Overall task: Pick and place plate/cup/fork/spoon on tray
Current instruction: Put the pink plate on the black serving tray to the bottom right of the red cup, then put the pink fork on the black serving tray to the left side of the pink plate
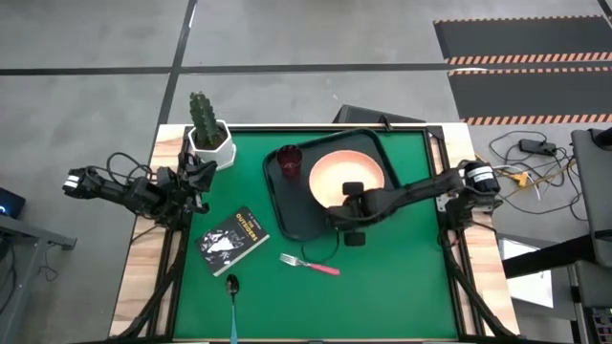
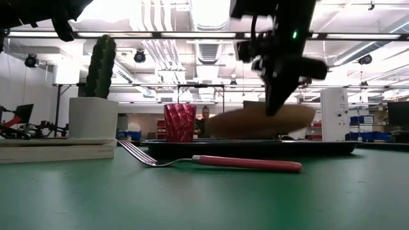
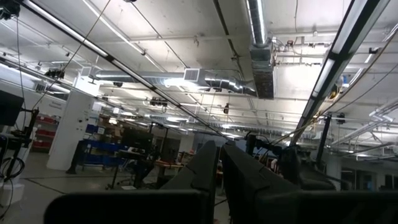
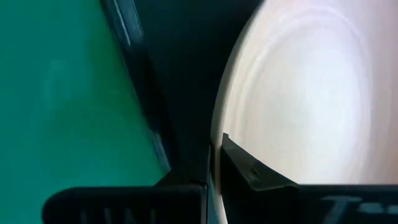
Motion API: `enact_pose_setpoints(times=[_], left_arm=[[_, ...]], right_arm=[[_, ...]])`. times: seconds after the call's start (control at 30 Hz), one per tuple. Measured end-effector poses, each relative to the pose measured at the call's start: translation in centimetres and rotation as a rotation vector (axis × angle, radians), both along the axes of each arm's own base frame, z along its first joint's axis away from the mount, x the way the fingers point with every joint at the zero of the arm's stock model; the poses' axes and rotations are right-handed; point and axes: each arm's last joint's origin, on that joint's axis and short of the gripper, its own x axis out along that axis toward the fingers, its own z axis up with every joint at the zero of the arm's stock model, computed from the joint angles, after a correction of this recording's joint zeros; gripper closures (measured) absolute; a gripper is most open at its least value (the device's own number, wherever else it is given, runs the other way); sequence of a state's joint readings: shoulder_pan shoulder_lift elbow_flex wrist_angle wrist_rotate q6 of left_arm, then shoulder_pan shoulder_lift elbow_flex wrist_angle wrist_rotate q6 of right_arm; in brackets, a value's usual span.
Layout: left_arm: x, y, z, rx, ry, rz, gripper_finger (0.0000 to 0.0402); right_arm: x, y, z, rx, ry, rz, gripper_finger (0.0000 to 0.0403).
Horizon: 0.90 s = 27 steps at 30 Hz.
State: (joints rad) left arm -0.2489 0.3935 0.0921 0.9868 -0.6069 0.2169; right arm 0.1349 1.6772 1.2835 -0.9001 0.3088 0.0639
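The peach-pink plate (image 1: 346,172) lies over the right part of the dark tray (image 1: 287,205); in the low view it (image 2: 255,122) sits tilted. My right gripper (image 1: 353,196) is shut on the plate's near edge. The dark red cup (image 1: 290,161) stands upright on the tray's far left corner. The pink-handled fork (image 1: 311,264) lies on the green mat near the tray's near edge. The blue-handled spoon (image 1: 232,298) lies at the table's near edge. My left gripper (image 3: 219,165) is shut and empty, raised at the table's left side and pointing at the ceiling. My right gripper pinches the plate's near rim (image 4: 216,146) between its two fingers, one finger (image 4: 249,171) on the upper face and the other beneath. The fingers come from the table's right side, slanting down. The plate is tilted over the tray.
A small black book (image 1: 232,237) lies left of the tray. A cactus in a white pot (image 1: 208,134) stands at the far left corner. Bare green mat (image 1: 402,287) spreads at the near right.
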Motion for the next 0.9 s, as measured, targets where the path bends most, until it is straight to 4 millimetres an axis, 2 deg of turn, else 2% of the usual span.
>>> enact_pose_setpoints(times=[0.2, 0.47, 0.6, 0.77, 0.9], left_arm=[[0.0, 0.0, 0.0, 0.0, 0.0, 0.0, 0.0394], [0.0, 0.0, 0.0, 0.0, 0.0, 0.0, 0.0394], [0.0, 0.0, 0.0, 0.0, 0.0, 0.0, 0.0394], [0.0, 0.0, 0.0, 0.0, 0.0, 0.0, 0.0394], [0.0, 0.0, 0.0, 0.0, 0.0, -0.001, 0.0394]], right_arm=[[-0.4, -3.0, -1.8, 0.027, 0.006, -0.038, 0.0394], [-0.5, -4.7, -3.0, 0.064, -0.018, -0.05, 0.0391], [-0.7, -5.1, -3.3, 0.081, -0.014, -0.074, 0.0367], [-0.7, -5.2, -3.2, 0.095, -0.014, -0.084, 0.0318], [-0.5, -5.2, -2.2, 0.102, -0.044, -0.101, 0.0287]])
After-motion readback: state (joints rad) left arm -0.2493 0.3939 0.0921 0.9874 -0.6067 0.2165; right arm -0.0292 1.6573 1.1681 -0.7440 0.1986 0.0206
